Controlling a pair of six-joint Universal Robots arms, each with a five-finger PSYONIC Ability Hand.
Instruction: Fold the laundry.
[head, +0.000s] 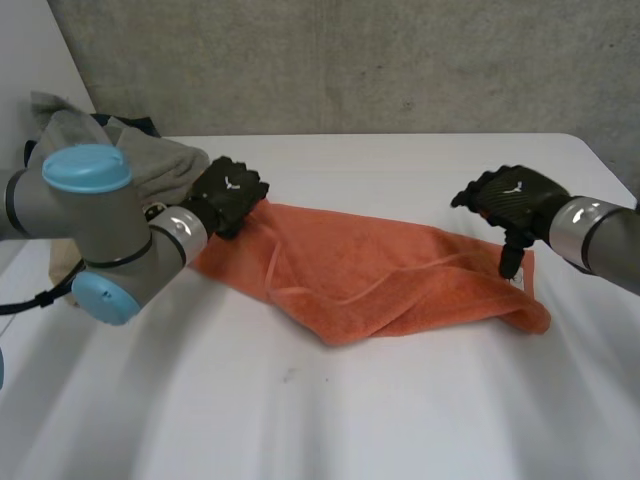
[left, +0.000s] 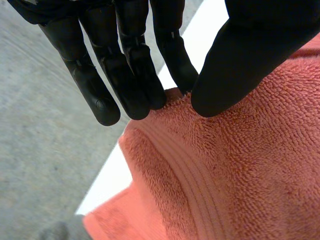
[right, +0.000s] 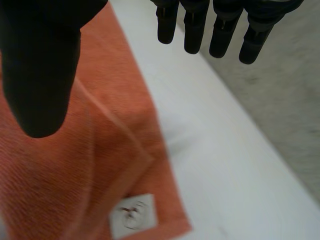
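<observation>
Here's the orange towel (head: 380, 275), sprawled across the middle of the white desk (head: 400, 400). It runs from the left-centre of the frame down towards the right, rumpled and partly doubled over itself along its near edge.

Over on the left, the left robot hand (head: 228, 195) sits on the towel's upper-left corner. Seen from its own wrist, the fingers (left: 135, 75) and the thumb (left: 240, 60) are closed in narrow on the hemmed edge, with a ridge of terry cloth nipped between their tips. That's a pinch on the corner, and the cloth rises slightly to meet it.

At the right of the frame, the right robot hand (head: 512, 197) hangs above the towel's right end. Its wrist view shows the fingers (right: 195, 25) straight and spread out over the bare desk just beside the towel's edge. The thumb (right: 40, 75) stands well apart from them over the orange cloth, so this robot hand is wide and holds nothing. Under its palm lies a towel corner with a small white label (right: 133, 215) sewn on.

In the upper left, behind the left arm, a heap of grey laundry (head: 140, 155) sits on the desk, just beside the towel's corner.
</observation>
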